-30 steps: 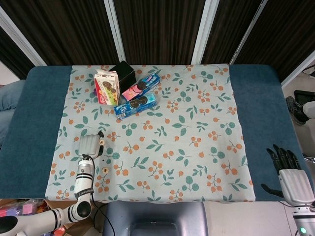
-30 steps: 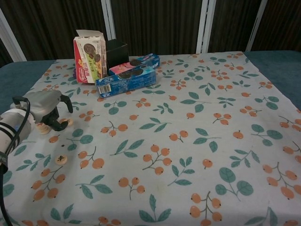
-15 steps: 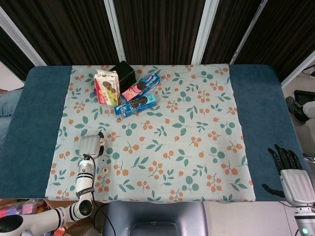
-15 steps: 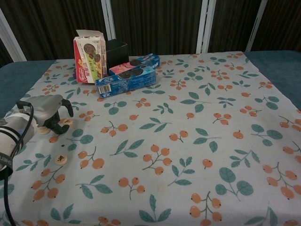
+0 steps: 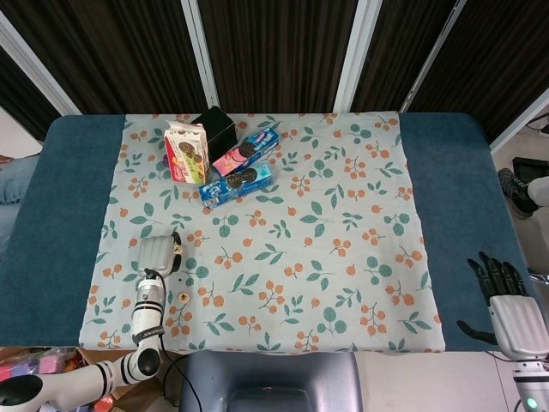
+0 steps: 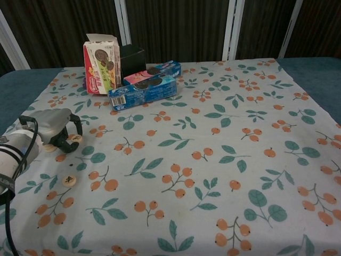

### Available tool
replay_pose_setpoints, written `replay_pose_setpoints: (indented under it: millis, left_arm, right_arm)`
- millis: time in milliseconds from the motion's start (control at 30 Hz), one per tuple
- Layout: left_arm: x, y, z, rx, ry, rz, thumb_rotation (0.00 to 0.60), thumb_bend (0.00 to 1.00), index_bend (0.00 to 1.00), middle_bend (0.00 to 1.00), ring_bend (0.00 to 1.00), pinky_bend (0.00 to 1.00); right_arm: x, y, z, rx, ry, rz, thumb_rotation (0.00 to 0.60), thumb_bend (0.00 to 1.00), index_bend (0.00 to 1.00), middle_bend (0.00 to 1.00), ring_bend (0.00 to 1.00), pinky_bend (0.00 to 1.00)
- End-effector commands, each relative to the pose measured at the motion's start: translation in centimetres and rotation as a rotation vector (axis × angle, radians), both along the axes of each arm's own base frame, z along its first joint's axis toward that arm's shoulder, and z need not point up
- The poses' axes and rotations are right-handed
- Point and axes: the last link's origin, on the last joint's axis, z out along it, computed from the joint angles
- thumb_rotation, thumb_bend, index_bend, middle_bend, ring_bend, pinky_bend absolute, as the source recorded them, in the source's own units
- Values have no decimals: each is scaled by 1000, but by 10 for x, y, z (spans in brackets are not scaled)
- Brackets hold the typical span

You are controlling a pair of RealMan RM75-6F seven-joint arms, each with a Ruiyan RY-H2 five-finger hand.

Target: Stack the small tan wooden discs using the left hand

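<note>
Discs lie at the near left of the flowered cloth [image 5: 283, 232]: one [image 6: 74, 138] sits between the curled dark fingertips [image 6: 68, 142] of the left hand [image 6: 50, 124], another [image 6: 49, 148] shows just left of it under the palm, and a third disc [image 6: 69, 180] lies apart on the cloth, nearer than the hand. From the head view the left hand [image 5: 157, 254] covers the first two, with only a tan speck at its right edge; the third disc [image 5: 183, 296] shows near and to the right of the wrist. Whether the fingers actually pinch the disc or only bracket it on the cloth I cannot tell; the fingers are curled down around it.

The right hand [image 5: 508, 306] hovers over the near right edge of the blue table [image 5: 77, 197], off the cloth, fingers spread and holding nothing.

At the far left of the cloth stand a pink-and-white box [image 5: 186, 151], upright, with a black box [image 5: 216, 129] behind it. Just right of these, two biscuit packs lie side by side: a pink pack [image 5: 245, 150] on the far side and a blue pack [image 5: 236, 184] nearer, touching each other.
</note>
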Motion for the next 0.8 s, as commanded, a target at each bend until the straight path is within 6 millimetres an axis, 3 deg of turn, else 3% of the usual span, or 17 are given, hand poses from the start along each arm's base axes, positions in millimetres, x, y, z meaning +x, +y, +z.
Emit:
replay_pose_setpoints:
  millis: [33,467,800]
  left_arm:
    - [0,0,0,-1,1,-1,600,413,445,1000,1000,1000]
    - [1,0,5,17,-31,-18,600,416,492,1000,1000,1000]
    - [11,-13,60,113,-131,-97,600,418,493,1000,1000,1000]
  right_arm:
    - [0,0,0,0,0,1,600,186,0,0,0,0]
    - [0,0,1,-5,-1,1,600,186,0,0,0,0]
    - [0,1,0,-1,6,1,600,187,0,0,0,0]
